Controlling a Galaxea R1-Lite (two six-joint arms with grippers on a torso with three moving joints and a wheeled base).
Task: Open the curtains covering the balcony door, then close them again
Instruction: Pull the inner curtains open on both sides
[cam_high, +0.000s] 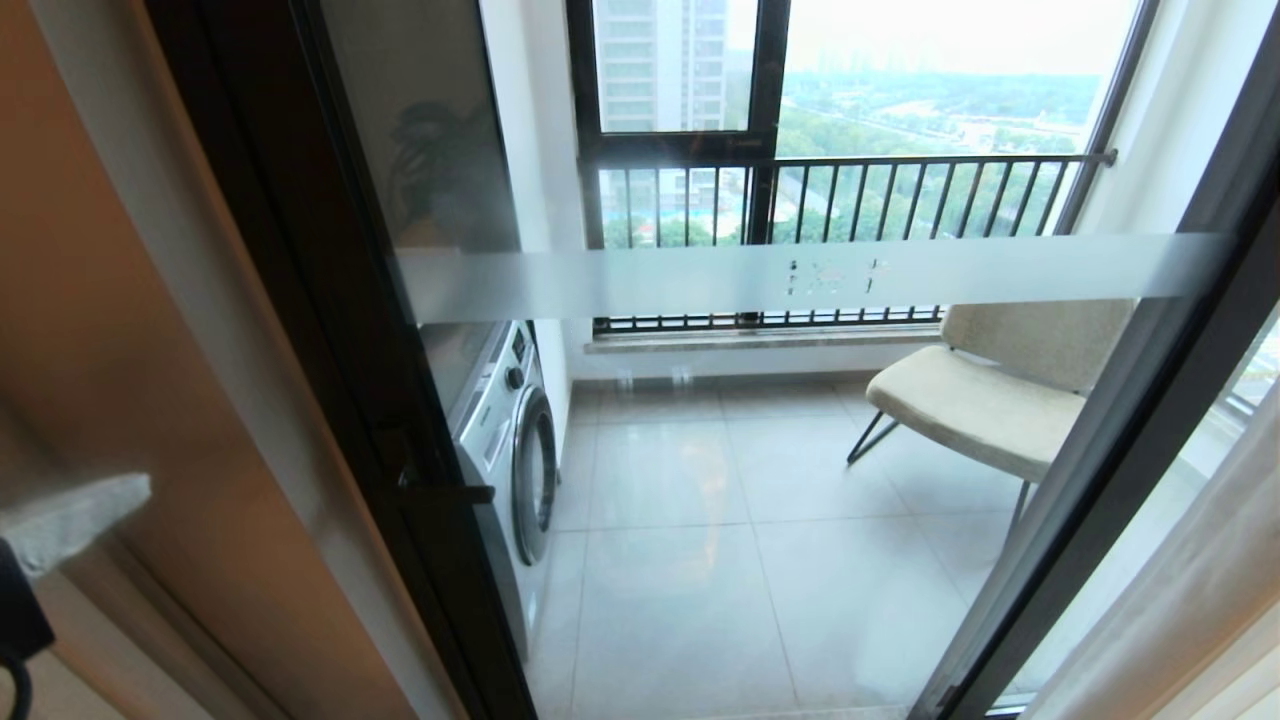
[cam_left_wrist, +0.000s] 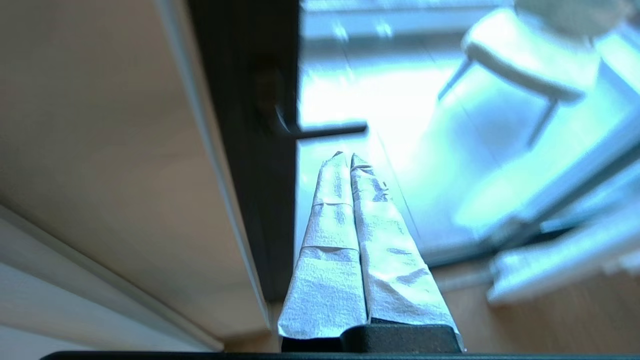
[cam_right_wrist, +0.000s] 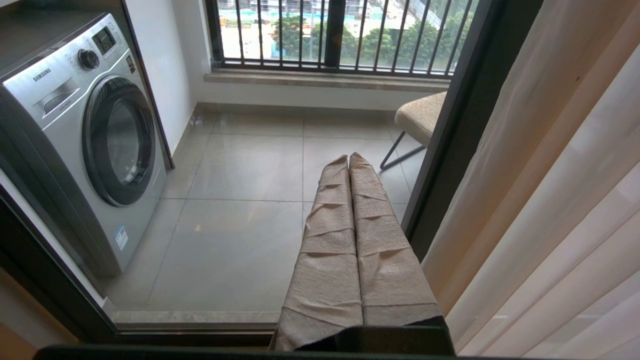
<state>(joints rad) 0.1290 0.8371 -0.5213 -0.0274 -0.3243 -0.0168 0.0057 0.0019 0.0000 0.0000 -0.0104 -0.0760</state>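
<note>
Nearest the head camera, at about eight o'clock, the taped tip of the left gripper (cam_high: 75, 520) pokes into view beside the beige wall (cam_high: 120, 330). Its wrist view shows both fingers (cam_left_wrist: 330, 210) pressed together with nothing between them, aimed toward the small dark door handle (cam_left_wrist: 320, 131) on the frame.

The right gripper (cam_right_wrist: 349, 161) is likewise clamped shut and empty, pointing low at the tiled balcony floor (cam_right_wrist: 240, 200).

The balcony door (cam_high: 800, 275) stands uncovered from nine to three o'clock, its frosted band across the glass, with the washing machine (cam_high: 510, 440) and padded chair (cam_high: 990, 400) plainly visible behind it.

The curtains (cam_high: 1190, 590) hang bunched at four o'clock, just beside the right frame, so the opening half looks done. Closing them probably calls for hooking that gathered fabric and sweeping it toward nine o'clock; shut fingers would suit pushing more than pinching.
</note>
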